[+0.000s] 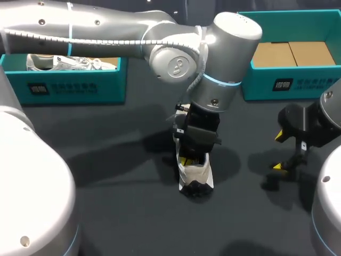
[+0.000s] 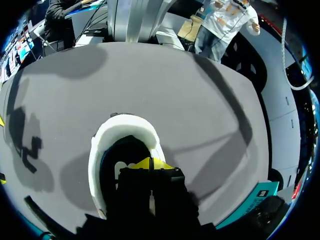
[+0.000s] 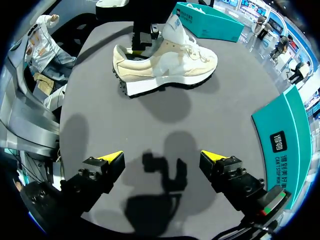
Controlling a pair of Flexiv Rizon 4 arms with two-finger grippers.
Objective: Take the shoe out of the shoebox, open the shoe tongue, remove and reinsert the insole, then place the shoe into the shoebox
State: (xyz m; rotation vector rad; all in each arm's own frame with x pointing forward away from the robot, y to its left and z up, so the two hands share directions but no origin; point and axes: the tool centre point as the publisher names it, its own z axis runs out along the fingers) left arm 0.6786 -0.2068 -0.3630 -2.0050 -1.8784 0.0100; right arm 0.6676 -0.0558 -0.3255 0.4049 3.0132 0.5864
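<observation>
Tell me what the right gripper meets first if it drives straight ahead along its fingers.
Most likely the bare table, where its shadow falls just ahead of the right gripper. The shoe lies farther off, though depth is unclear.

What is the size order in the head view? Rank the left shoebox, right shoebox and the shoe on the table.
Right shoebox and left shoebox: alike, both cut off, so unranked.
Then the shoe, clearly smallest.
</observation>
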